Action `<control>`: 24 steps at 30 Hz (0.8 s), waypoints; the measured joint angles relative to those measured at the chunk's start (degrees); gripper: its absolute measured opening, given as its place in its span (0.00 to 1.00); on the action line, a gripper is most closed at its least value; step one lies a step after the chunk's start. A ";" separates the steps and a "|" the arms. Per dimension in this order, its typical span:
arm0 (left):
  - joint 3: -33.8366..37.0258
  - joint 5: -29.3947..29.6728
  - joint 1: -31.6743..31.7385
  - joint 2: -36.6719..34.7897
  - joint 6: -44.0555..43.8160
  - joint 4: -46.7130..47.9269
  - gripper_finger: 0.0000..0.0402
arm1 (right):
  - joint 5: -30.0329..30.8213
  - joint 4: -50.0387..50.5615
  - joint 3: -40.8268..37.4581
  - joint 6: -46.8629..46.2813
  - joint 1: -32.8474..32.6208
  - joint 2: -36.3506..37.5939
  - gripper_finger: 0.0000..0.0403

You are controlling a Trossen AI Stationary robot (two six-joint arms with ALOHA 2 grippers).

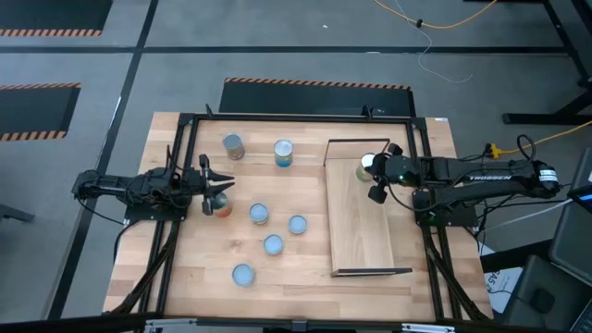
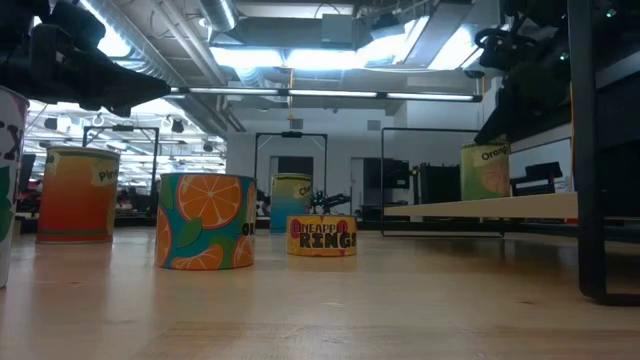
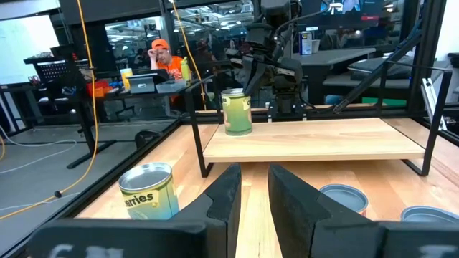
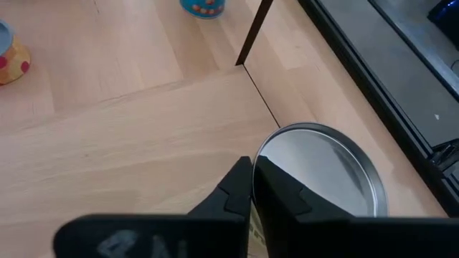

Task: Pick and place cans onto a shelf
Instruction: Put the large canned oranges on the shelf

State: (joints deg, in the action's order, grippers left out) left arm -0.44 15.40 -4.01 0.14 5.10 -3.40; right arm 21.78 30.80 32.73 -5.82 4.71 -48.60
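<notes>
One can [image 1: 366, 167] with a silvery top [image 4: 323, 172] stands upright on the pale-wood shelf [image 1: 365, 231] near its far end. My right gripper [image 1: 375, 172] hangs slanting down at that can's rim, its nearly closed fingers [image 4: 240, 179] on either side of the rim, touching it. Several more cans stand on the table left of the shelf, among them blue-topped ones [image 1: 259, 214] [image 1: 297, 224] and an orange-red one [image 1: 220, 205]. My left gripper [image 1: 222, 182] waits open and level at the table's left side, beside the orange-red can, its fingers [image 3: 226, 197] around nothing.
Two cans [image 1: 233, 145] [image 1: 283, 153] stand near the far edge and two [image 1: 273, 244] [image 1: 242, 274] toward the near edge. Thin dark frames [image 1: 370, 272] close the shelf's short ends. A black frame [image 1: 185, 120] borders the table. Bare shelf board lies nearer than the placed can.
</notes>
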 joint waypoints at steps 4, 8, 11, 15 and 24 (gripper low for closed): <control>0.00 0.02 -0.02 0.00 0.00 0.00 0.16 | -0.09 -0.08 0.00 0.02 0.00 0.00 0.06; 0.01 0.00 -0.01 0.00 0.00 0.00 0.16 | -0.47 -0.63 0.00 0.31 0.00 0.00 0.08; 0.01 0.01 -0.01 0.00 0.00 0.00 0.16 | -0.52 -0.69 -0.02 0.20 0.00 0.00 0.13; 0.02 -0.01 -0.02 0.00 0.00 0.00 0.16 | -0.68 -0.73 -0.04 0.20 -0.04 -0.04 0.25; 0.00 -0.01 0.00 0.00 0.00 0.00 0.16 | -0.63 -0.72 -0.09 0.24 -0.02 -0.04 0.44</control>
State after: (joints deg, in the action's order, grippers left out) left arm -0.45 15.40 -4.01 0.14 5.10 -3.40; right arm 21.15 30.08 32.64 -5.58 4.69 -48.64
